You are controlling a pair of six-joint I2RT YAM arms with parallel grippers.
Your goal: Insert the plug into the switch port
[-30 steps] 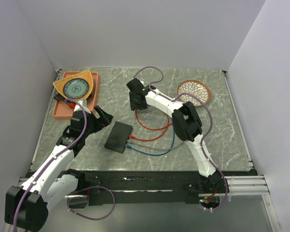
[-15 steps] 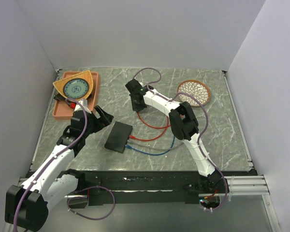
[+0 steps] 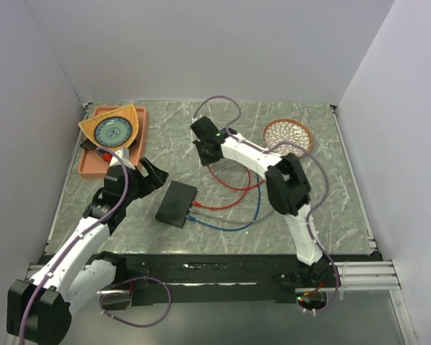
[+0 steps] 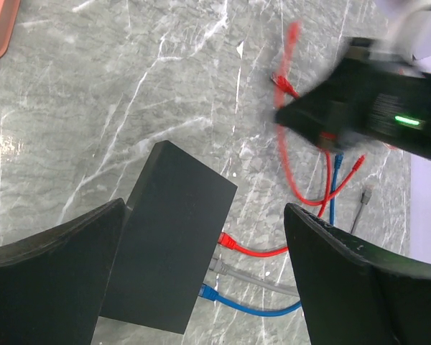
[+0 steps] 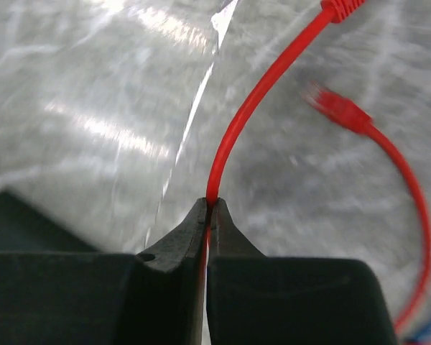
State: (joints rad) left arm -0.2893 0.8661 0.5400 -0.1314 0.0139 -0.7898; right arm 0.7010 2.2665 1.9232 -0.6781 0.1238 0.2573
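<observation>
The flat black switch box (image 3: 176,203) (image 4: 169,244) lies at mid-table. Red (image 4: 228,241), grey (image 4: 217,266) and blue (image 4: 208,291) plugs sit in the ports along its right edge; the sockets themselves are hidden. My right gripper (image 3: 207,152) (image 5: 210,205) is shut on a thin red cable (image 5: 251,108) a short way below its free plug (image 5: 343,6) (image 4: 284,83). It hovers behind the box, off the table. My left gripper (image 3: 154,175) (image 4: 206,208) hangs open above the box's left side with nothing between its fingers.
An orange tray (image 3: 92,164) holding a patterned plate (image 3: 115,130) stands at the back left. A brown dish (image 3: 289,136) sits at the back right. Red (image 3: 233,188) and blue (image 3: 223,226) cable loops lie right of the box, with another loose red plug (image 5: 337,108) and a loose grey plug (image 4: 366,192).
My right gripper has closed on the red cable, and its elbow has swung a little to the right. The left arm and the box have not moved.
</observation>
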